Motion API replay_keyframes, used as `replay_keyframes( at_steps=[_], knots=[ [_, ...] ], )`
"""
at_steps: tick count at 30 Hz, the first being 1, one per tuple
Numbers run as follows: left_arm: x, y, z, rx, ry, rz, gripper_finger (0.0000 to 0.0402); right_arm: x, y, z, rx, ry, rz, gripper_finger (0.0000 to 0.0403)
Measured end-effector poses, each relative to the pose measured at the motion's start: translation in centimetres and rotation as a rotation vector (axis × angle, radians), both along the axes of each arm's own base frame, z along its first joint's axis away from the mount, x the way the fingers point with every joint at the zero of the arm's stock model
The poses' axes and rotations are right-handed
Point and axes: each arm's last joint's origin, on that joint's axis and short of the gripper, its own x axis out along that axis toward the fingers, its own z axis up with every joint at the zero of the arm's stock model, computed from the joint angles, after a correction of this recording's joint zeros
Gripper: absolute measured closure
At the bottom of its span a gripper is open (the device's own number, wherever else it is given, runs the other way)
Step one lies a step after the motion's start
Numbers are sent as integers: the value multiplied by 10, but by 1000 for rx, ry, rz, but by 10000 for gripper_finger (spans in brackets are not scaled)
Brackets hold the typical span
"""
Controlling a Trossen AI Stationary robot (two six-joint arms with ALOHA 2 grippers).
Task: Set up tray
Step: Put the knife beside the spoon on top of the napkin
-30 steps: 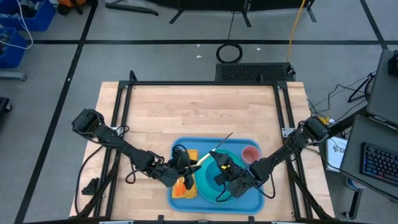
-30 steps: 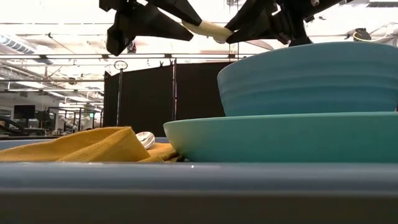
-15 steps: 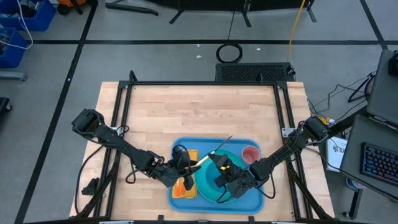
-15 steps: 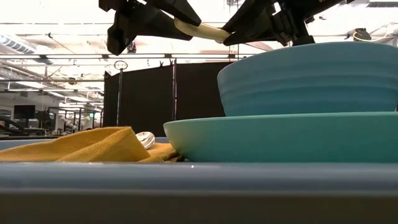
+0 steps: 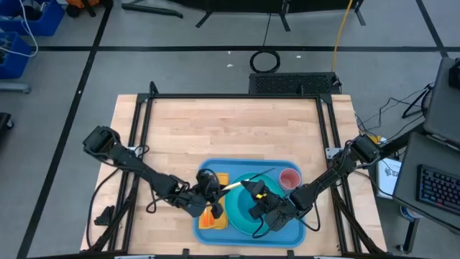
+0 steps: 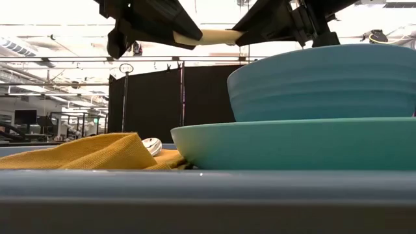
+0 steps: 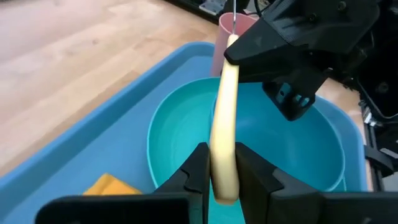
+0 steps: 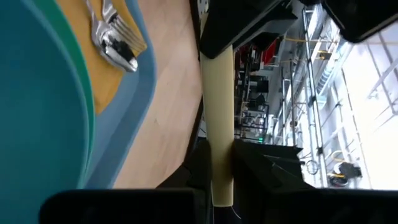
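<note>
A utensil with a cream handle (image 5: 236, 186) and a thin metal shaft (image 5: 264, 173) hangs in the air over the blue tray (image 5: 291, 234). My left gripper (image 5: 220, 191) is shut on one end of the handle and my right gripper (image 5: 251, 188) is shut on the other. Below them a blue bowl (image 6: 325, 81) sits in a round teal plate (image 6: 292, 143) on the tray. A yellow napkin (image 6: 84, 153) lies on the tray's left part and carries a fork and spoon (image 8: 115, 43). A pink cup (image 5: 290, 177) stands upright in the tray's far right corner. My left gripper pinches the cream handle's free end (image 7: 222, 171) between its two fingers, which lie along the handle. It comes nearly level from the table's left. The utensil is lifted clear, about level above the bowl. My right gripper pinches the handle's other end (image 8: 218, 163), where the metal shaft starts, between its two fingers. It comes from the table's right, with the fingers along the handle. The shaft (image 7: 234, 15) sticks out past it toward the pink cup.
Bare wooden table (image 5: 230, 129) lies on the far side of the tray, inside a black frame (image 5: 237, 96). The two grippers face each other closely above the bowl. The tray's raised near rim (image 6: 208, 195) fills the low view's foreground.
The utensil has turned between the two grippers. Its handle was tilted and is now about level. The metal shaft's tip has swung toward the near right, closer to the pink cup. My right gripper stayed shut on the handle, and my left gripper has just closed on it.
</note>
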Motion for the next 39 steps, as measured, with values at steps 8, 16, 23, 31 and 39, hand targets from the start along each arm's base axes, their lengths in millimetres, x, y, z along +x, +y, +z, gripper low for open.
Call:
replay_keyframes(
  at_steps=[8,16,23,31,39],
  knots=[
    [-2,-5,4,70,-28,4,350,3,2,9,142,-128,-9,302],
    [-6,-10,5,133,-42,32,350,3,7,20,187,-242,-39,255],
    [-13,-16,9,214,-69,80,350,0,15,28,201,-290,-12,265],
    [-27,-29,14,356,-114,197,350,-8,29,37,197,-328,40,285],
    [-57,-48,35,418,-192,246,350,-14,29,49,282,-418,53,300]
  ],
)
